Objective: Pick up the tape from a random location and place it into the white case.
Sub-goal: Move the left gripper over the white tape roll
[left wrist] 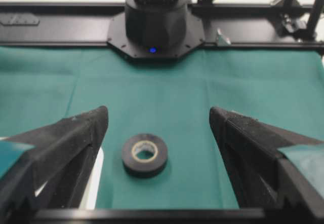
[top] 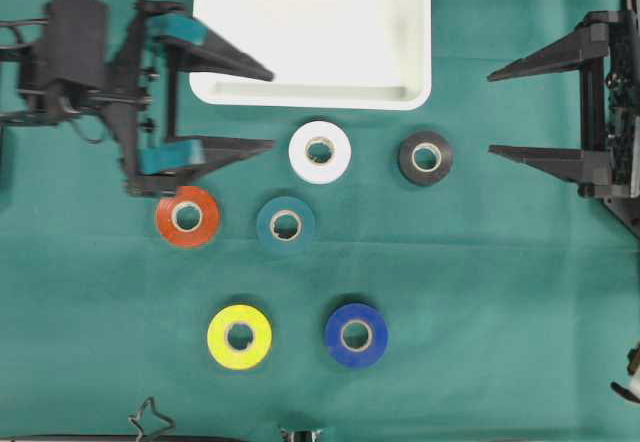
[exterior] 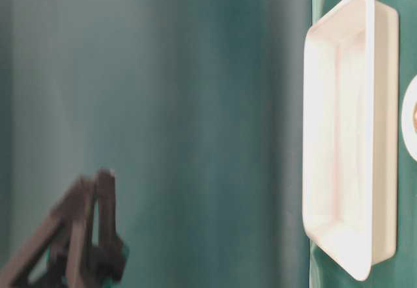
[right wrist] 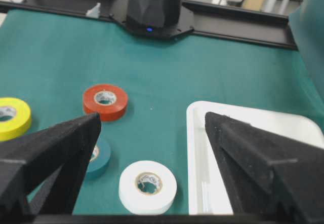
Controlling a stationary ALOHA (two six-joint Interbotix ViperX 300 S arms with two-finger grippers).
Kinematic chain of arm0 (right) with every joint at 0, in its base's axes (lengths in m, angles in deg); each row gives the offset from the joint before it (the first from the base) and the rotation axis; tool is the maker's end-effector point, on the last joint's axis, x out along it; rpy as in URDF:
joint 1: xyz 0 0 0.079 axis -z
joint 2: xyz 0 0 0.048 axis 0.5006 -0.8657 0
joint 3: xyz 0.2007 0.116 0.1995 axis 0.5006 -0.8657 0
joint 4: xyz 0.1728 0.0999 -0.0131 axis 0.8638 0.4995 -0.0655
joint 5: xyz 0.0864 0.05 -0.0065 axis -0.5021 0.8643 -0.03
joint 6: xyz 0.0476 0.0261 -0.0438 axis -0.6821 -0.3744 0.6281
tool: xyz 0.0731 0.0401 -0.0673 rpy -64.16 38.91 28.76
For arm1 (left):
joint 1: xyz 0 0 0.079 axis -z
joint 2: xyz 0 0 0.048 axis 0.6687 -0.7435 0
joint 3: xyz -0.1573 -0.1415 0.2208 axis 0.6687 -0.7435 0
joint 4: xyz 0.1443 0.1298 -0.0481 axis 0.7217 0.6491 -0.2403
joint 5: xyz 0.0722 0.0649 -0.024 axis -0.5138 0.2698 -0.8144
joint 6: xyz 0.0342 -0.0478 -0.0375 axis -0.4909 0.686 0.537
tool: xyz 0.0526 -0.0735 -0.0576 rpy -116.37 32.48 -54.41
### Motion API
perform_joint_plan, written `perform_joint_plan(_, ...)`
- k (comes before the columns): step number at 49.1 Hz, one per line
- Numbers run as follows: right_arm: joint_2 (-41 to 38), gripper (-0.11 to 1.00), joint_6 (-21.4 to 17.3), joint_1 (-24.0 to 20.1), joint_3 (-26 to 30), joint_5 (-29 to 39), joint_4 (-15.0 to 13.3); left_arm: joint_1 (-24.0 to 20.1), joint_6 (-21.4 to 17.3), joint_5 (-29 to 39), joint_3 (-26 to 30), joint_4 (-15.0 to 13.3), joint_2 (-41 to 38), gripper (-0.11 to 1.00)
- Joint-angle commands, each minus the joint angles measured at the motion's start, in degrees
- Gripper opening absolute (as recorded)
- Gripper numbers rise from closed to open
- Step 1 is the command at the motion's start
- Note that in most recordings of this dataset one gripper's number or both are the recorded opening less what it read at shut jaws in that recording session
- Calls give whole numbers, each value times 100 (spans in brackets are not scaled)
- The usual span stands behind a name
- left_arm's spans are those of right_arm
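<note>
A large shallow white rectangular plastic case (top: 312, 90) with rounded corners and raised rim lies flat on the green cloth. Six tape rolls lie flat nearby: white (top: 320, 151), black (top: 425, 157), orange (top: 187, 216), teal (top: 285, 225), yellow (top: 239, 337), blue (top: 356, 335).

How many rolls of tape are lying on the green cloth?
6: white roll and black roll below the white case; orange roll and teal roll mid-cloth; yellow roll and blue roll nearest the bottom edge.

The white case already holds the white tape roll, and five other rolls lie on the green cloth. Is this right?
Not quite. The overhead view shows the white case holding nothing; the white tape roll lies on the green cloth just below it, with the five others.
</note>
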Motion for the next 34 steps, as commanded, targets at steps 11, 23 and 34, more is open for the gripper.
perform_joint_plan(11, -26, 93, 26, -18, 158, -18, 0, -26, -167, 360, 1160, -9, -800, 99)
perform_joint_plan(23, -26, 93, 26, -18, 158, -18, 0, -114, -176, 870, 1556, -9, -1063, 99)
perform_joint_plan(34, -26, 93, 26, -18, 158, 35, -9, -132, -167, 1107, 1582, -9, -1072, 99)
